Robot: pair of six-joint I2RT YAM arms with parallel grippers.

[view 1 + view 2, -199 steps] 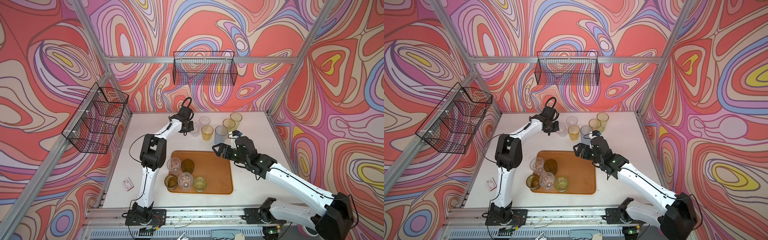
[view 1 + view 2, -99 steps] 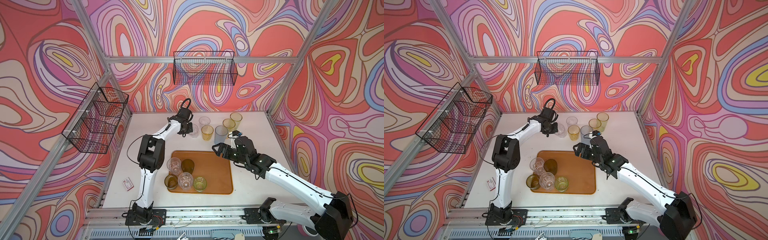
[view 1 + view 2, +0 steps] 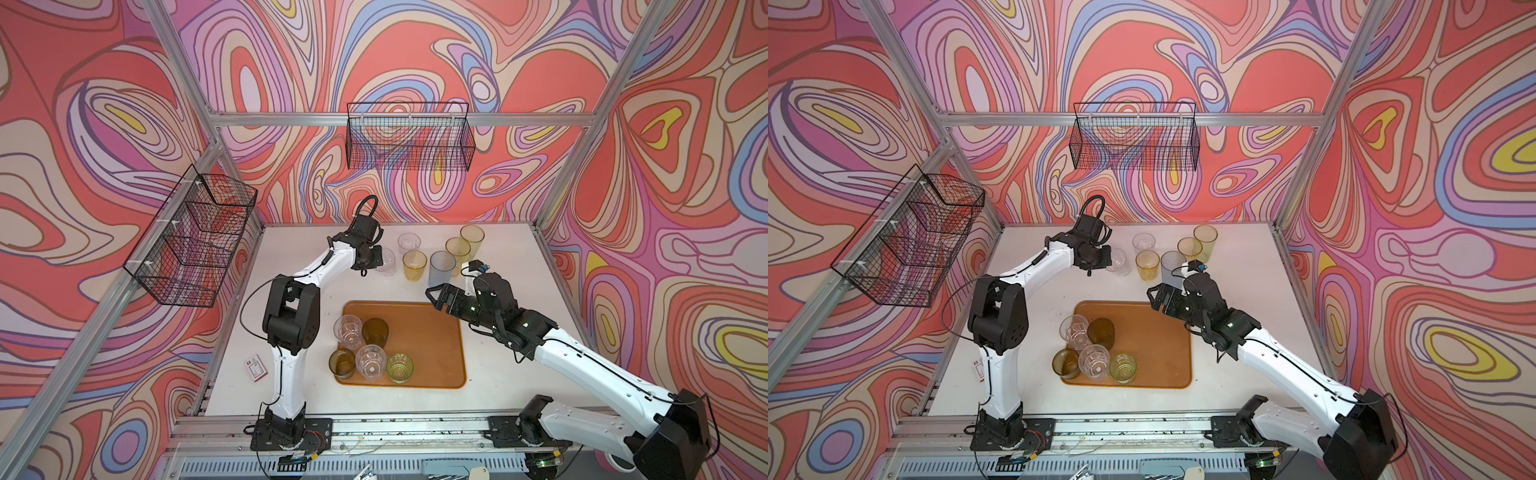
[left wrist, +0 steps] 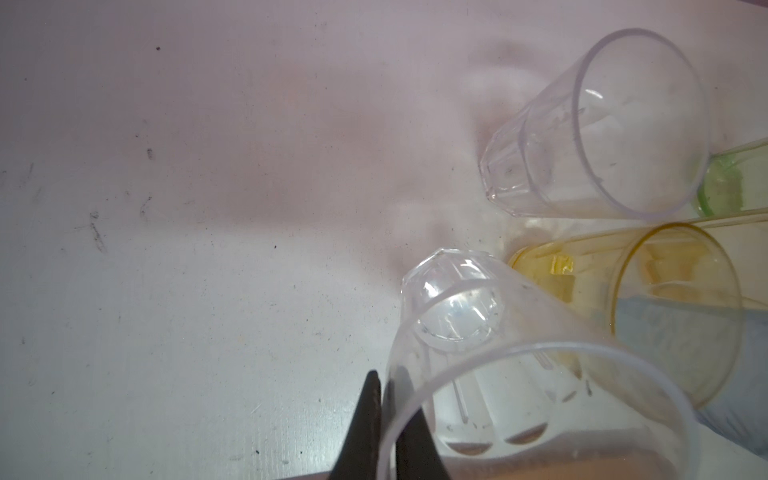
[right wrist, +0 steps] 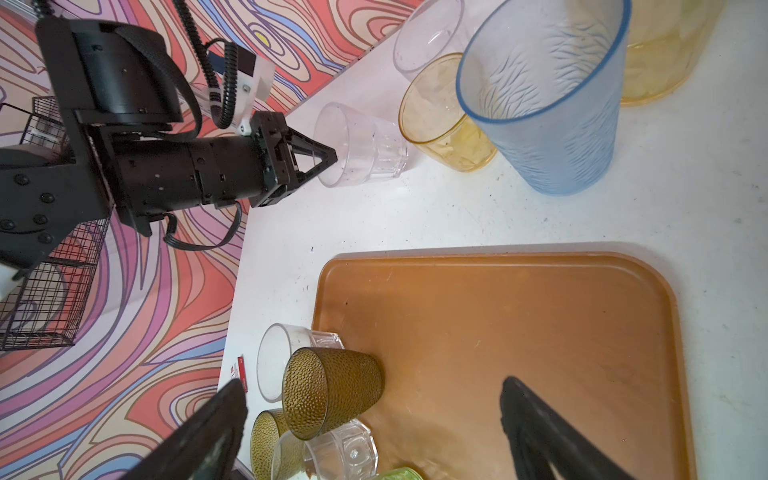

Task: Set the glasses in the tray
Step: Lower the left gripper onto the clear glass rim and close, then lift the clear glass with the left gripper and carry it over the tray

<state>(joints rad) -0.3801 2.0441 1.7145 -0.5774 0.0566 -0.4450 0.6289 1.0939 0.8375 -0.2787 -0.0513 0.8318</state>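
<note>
Pickup: left gripper (image 3: 377, 261) pinches clear tumbler (image 3: 388, 263) by rim; next, haul it six o'clock to tray (image 3: 434, 332); right gripper (image 3: 436, 296) gapes empty.

Entry, table section.
- White table (image 4: 208, 208): scuffed, speckled with dark marks.
- Left gripper (image 4: 382, 395): its two black fingers (image 4: 365, 428) were pinched on the rim wall of a short clear glass (image 4: 498, 353), one outside and one inside.
- Tall yellow glass (image 4: 623, 291): just beside the held one.
- Pale blue glass (image 4: 739, 403): behind the yellow.
- Second clear glass (image 4: 602, 137): upright, apart.
- Green glass (image 4: 731, 183): partly cut off.
</note>
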